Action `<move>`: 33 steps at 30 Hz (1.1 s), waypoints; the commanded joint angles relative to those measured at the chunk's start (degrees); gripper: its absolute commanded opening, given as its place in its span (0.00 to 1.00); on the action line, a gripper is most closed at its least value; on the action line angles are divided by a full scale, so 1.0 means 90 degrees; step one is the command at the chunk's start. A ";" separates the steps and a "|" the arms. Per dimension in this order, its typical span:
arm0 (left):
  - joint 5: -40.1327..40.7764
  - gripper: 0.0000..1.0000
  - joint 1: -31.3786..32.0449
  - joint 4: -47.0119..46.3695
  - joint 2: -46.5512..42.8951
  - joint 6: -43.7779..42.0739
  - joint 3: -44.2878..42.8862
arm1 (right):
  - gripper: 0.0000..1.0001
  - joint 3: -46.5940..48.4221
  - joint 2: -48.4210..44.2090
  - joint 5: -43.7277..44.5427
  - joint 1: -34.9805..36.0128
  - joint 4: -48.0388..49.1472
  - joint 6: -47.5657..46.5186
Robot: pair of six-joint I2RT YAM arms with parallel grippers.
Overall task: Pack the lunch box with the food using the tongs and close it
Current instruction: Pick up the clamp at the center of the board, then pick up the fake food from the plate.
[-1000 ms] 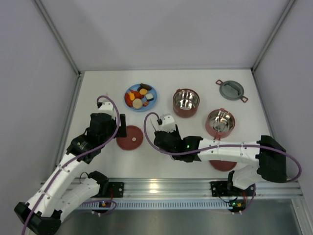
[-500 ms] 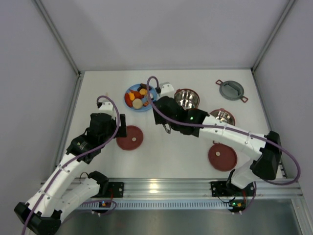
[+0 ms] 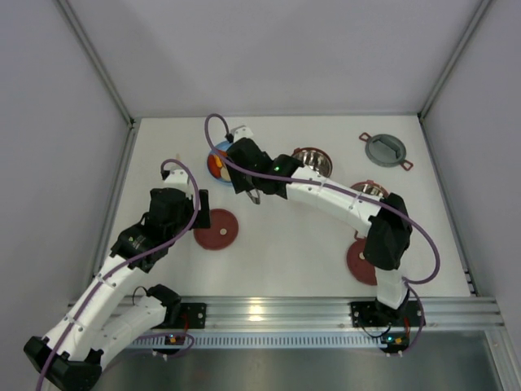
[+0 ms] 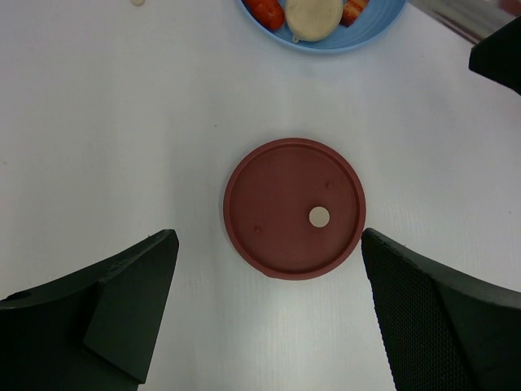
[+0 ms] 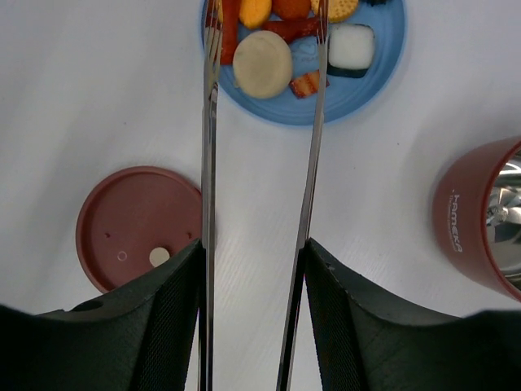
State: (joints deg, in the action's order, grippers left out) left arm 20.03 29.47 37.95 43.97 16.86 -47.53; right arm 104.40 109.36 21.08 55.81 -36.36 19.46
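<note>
Overhead view of white table (image 3: 285,236): right gripper (image 3: 240,167) stretched far left above light-blue plate (image 3: 213,167); two dark-red bowls (image 3: 316,157) just right of it, grey cover (image 3: 384,150) at far right, one disc lid (image 3: 216,229) near left, second lid (image 3: 362,262) near right. Left wrist view: left gripper (image 4: 269,240) spread wide, holding nothing, poised above the left disc lid. Right wrist view: right gripper about half closed, clamped on the tongs (image 5: 313,147), arms apart over food (image 5: 262,63) on the plate, cream round piece between them.
</note>
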 commanded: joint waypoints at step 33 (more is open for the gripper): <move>0.0030 0.99 0.0026 -0.0076 -0.0041 0.0060 0.0066 | 0.53 0.1242 0.1433 -0.0897 -0.0567 -0.0257 -0.0258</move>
State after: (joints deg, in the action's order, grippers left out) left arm 20.01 29.47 37.98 43.99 16.86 -47.51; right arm 112.12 121.25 13.52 51.53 -37.39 17.65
